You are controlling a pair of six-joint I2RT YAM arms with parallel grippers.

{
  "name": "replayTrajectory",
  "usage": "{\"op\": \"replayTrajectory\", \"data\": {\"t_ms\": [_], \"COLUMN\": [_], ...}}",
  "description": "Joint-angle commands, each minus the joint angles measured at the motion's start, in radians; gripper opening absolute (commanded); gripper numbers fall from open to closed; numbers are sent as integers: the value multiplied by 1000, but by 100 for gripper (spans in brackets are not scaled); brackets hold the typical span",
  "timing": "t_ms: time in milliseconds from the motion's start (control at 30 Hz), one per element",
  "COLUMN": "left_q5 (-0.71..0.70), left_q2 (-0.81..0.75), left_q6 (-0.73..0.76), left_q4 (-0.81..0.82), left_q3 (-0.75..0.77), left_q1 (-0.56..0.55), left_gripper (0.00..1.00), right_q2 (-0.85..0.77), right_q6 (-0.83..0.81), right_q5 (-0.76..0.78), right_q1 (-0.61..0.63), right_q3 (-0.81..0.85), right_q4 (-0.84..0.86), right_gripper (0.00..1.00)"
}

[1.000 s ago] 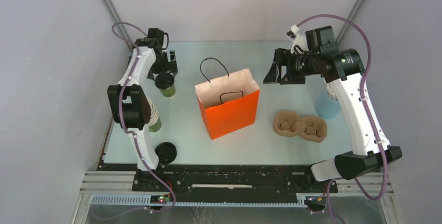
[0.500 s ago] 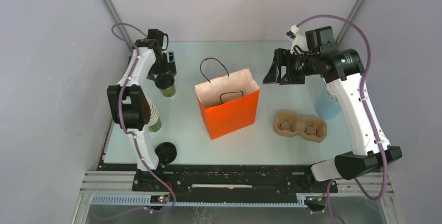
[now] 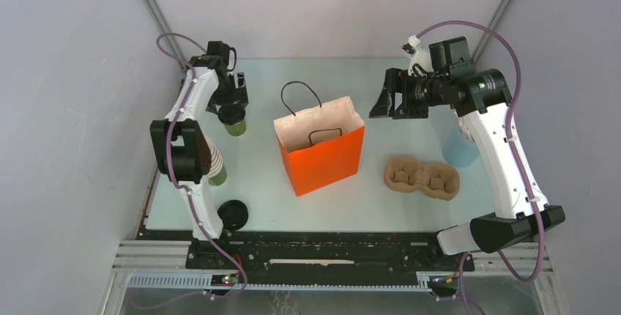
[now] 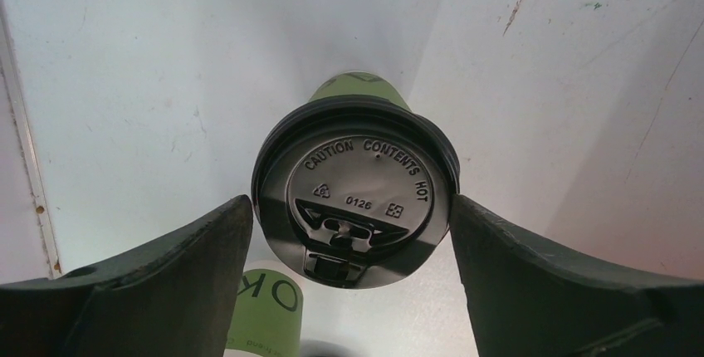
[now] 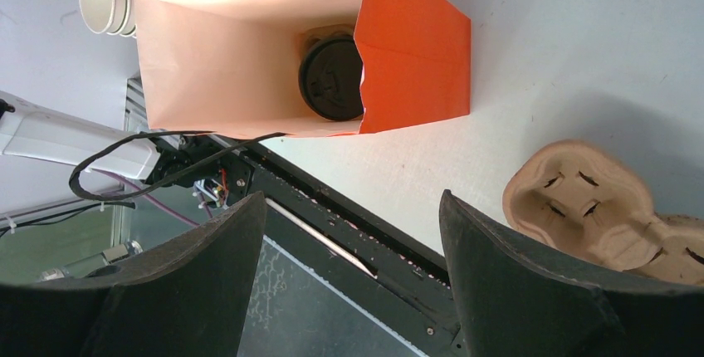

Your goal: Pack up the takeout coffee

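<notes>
Your left gripper [image 4: 352, 207] has its fingers spread either side of a lidded green cup [image 4: 355, 195], upright at the far left of the table [image 3: 410, 209]. A second lidded cup [image 5: 332, 77] stands inside the orange bag [image 3: 322, 155]. To the bag's right, your right gripper [image 5: 353, 203] hangs spread and empty.

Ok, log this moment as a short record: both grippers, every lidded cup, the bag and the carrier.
left gripper: open, jaws flanking the black lid of an olive-green paper cup standing at the far left
right gripper: open, holding nothing, in the air to the right of the bag
orange paper bag: upright, mouth open, in the middle
inside the bag: one black-lidded cup
brown moulded-pulp carrier: lying right of the bag, pockets empty
packing count: one cup in, one out
</notes>
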Motion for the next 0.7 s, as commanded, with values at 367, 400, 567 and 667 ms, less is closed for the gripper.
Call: {"op": "replayTrajectory", "data": {"t_ms": [367, 400, 567, 667], "left_q5": [10, 13, 26, 31], "left_q2": [-103, -126, -272, -383], "left_q6": [-20, -36, -99, -142], "left_q4": [-15, -16, -14, -13], "left_q3": [-11, -17, -69, -99], "left_q1": [9, 8, 4, -2], "left_gripper": [74, 73, 69, 67], "right_q2": [-7, 0, 65, 128], "right_q6": [35, 42, 60, 58], "right_q5": [4, 11, 97, 210], "right_q1": [-5, -3, 53, 108], "right_q3": [6, 10, 67, 135], "right_q4": [39, 43, 35, 0], "right_gripper": [84, 84, 81, 80]}}
